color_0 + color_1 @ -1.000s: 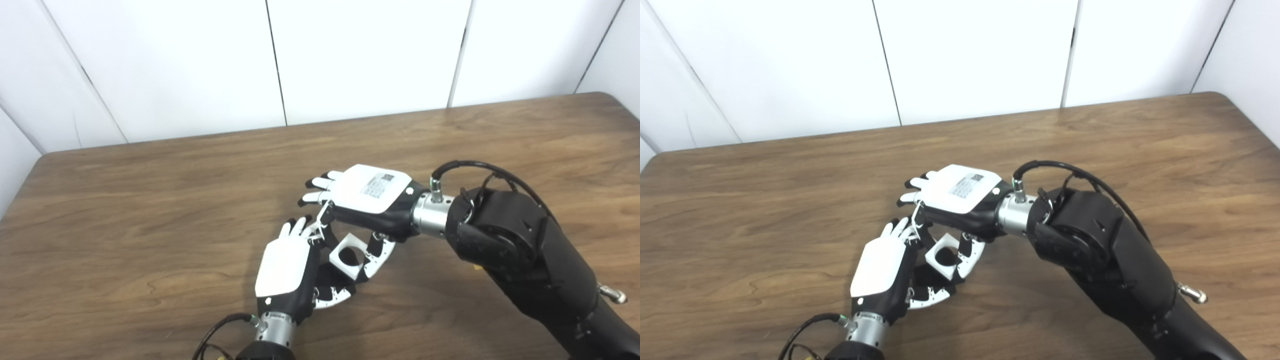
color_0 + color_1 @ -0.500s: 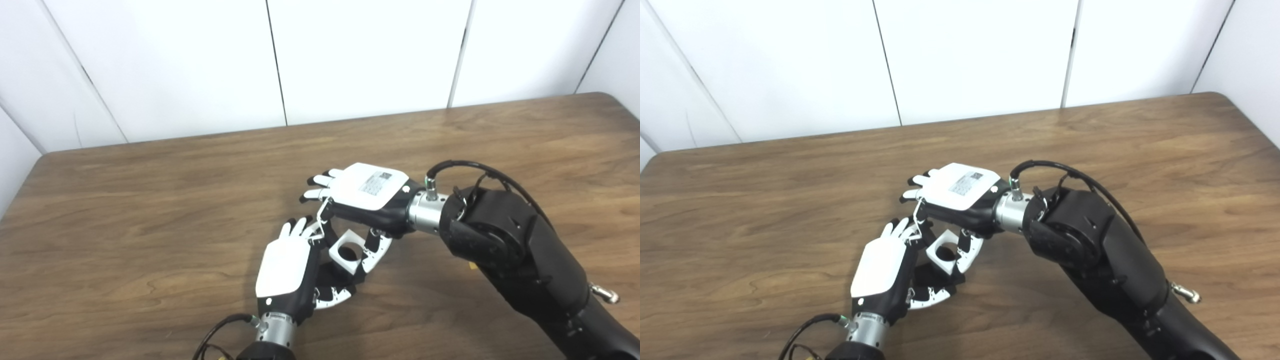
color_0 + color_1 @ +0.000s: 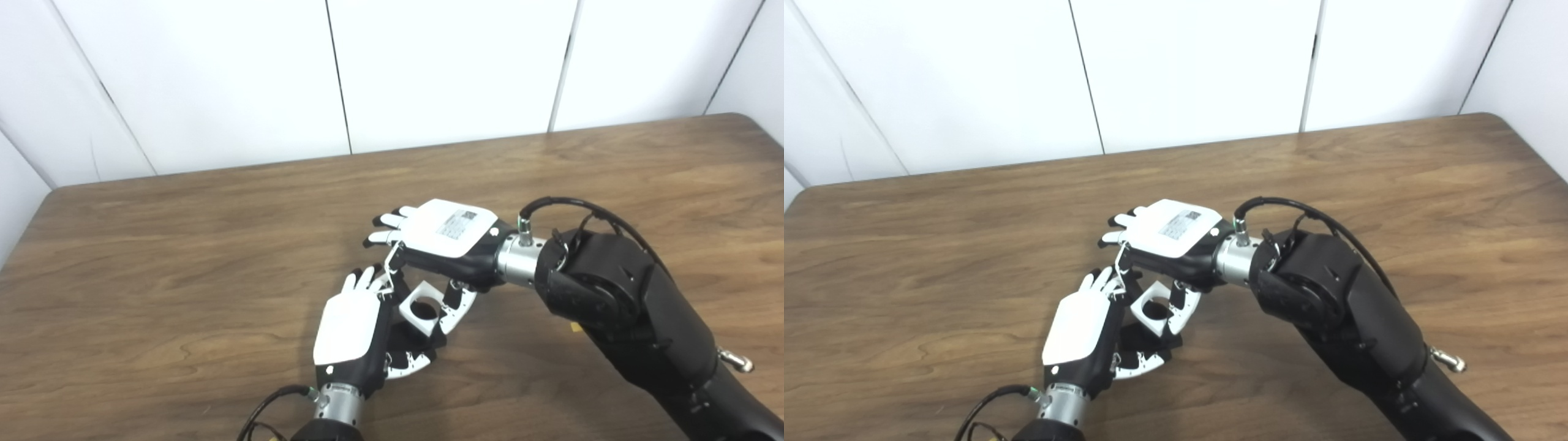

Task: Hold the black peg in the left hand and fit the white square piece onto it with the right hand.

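So on my feed both hands are bunched together near the middle of the desk [image 3: 184,245], a bit toward the near edge. No bins or trays on the desk, so nothing is sitting inside anything. The closest thing to a container is the white square piece [image 3: 421,309] itself, with its round hole facing up at the cameras. The hole looks dark and I honestly can't tell if anything is in it.

The right hand [image 3: 450,242] is pinching that white square piece between its thumb and fingers from above, palm down, so it's closed on the piece. The left hand [image 3: 352,334] sits just below and left of it, back of the hand facing the cameras, fingers curled around something dark. I take that to be the black peg [image 3: 1136,335], but only a dark bit pokes out under the piece, and I can't say whether peg and piece are touching.

Compared with a second ago, the right hand and the piece have barely moved, and the right forearm has barely moved either. The left hand hasn't budged and the camera looks steady.
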You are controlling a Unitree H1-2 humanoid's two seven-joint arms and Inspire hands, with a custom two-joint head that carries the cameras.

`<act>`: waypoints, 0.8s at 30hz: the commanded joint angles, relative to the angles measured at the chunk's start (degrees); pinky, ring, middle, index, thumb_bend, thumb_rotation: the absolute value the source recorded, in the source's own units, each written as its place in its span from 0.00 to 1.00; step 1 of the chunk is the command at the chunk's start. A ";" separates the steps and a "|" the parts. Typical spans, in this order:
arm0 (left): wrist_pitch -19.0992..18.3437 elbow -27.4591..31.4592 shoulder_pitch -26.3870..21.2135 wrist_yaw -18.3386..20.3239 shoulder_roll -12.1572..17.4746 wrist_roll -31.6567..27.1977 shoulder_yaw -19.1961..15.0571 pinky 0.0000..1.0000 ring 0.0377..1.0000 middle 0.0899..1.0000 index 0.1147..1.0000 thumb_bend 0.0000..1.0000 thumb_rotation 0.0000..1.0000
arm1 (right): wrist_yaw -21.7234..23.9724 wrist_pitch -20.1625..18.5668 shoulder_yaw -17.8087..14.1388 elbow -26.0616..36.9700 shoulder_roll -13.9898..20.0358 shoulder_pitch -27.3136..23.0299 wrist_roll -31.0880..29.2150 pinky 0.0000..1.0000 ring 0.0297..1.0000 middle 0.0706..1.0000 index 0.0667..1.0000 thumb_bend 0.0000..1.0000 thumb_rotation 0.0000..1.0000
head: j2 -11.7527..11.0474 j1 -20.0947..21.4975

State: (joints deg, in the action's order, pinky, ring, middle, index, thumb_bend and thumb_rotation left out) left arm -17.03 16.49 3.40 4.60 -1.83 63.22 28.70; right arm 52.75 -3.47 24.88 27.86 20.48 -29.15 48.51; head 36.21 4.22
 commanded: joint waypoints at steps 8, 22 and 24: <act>-1.00 -2.52 -0.01 1.21 -0.63 0.89 0.65 0.98 0.96 0.86 0.43 0.52 0.07 | -1.57 1.10 -0.35 0.40 -0.66 -2.10 -0.09 1.00 1.00 0.93 0.45 0.52 0.15 | 0.17 -0.07; -1.60 -3.05 -0.72 1.30 -1.02 1.55 0.81 1.00 0.96 0.86 0.43 0.52 0.08 | 0.05 0.16 0.09 0.59 -0.91 -2.37 -0.52 1.00 1.00 0.94 0.45 0.52 0.16 | 0.67 -0.54; -1.44 -3.05 -0.71 0.94 -1.05 1.27 0.87 1.00 0.96 0.86 0.43 0.52 0.08 | 0.22 0.06 0.04 0.72 -0.88 -2.31 -0.60 1.00 1.00 0.94 0.45 0.52 0.16 | 0.68 -0.62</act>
State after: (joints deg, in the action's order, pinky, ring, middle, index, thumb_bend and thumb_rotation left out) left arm -17.93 15.42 2.75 4.30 -2.74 63.30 28.77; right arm 53.19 -3.56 25.17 27.77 20.16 -29.17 48.33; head 36.83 3.60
